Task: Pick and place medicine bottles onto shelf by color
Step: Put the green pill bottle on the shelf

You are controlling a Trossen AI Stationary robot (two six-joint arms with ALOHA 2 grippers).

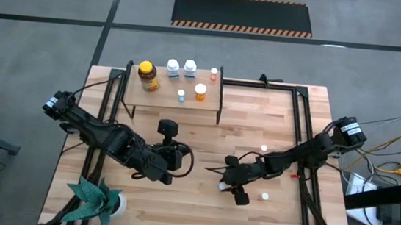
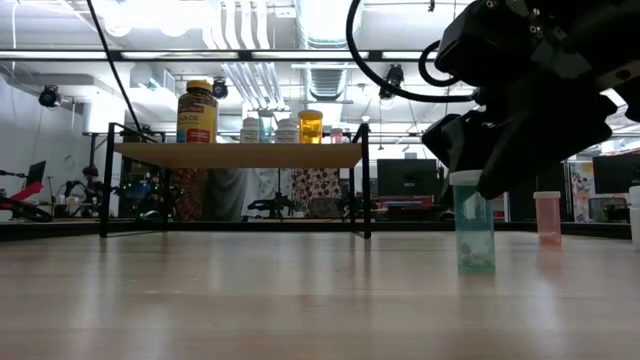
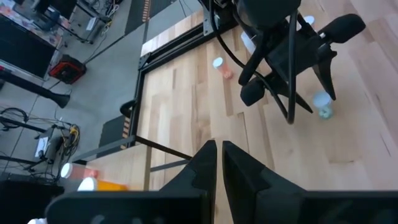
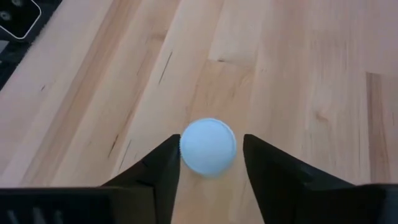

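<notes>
Pale-blue round cap of a small translucent plastic medicine bottle (image 4: 208,147) sits between the right gripper (image 4: 211,140) fingers. Jaws are apart, not clamped: one dark finger (image 4: 163,163) touches the cap edge, the other shows a sliver of bare wood beside it. The bottle stands upright on the light-wood plank table (image 1: 278,223), lower centre-right of the high view, well apart from the shelf.

The left gripper (image 3: 219,147) has its fingers together and holds nothing, parked mid-table in the lower left-centre of the high view.

Risks, as a judgement:
- The off-centre straddle means the touching finger pushes first when the jaws close. A light bottle on smooth wood could slide or tip.
- The cap is round and slick, so a grip high on it could let the bottle pivot or squirt out during the lift.
- The shelf's front half is already occupied, so a careless placement could knock over its neighbours.

The small light-wood shelf (image 1: 161,100) on thin black metal legs is at upper centre of the high view. It carries:
- a large amber jar with a yellow lid (image 1: 147,76)
- two white bottles (image 1: 173,68)
- an orange bottle (image 1: 200,92)
- a tiny blue-capped bottle (image 1: 181,95)
- a pink-capped bottle (image 1: 214,73)

Two white-capped bottles (image 1: 263,149) are loose on the table, near the right arm. A pink translucent bottle (image 2: 548,218) shows behind the blue one in the low view. A white pot with a green plant (image 1: 96,198) is at lower left.
</notes>
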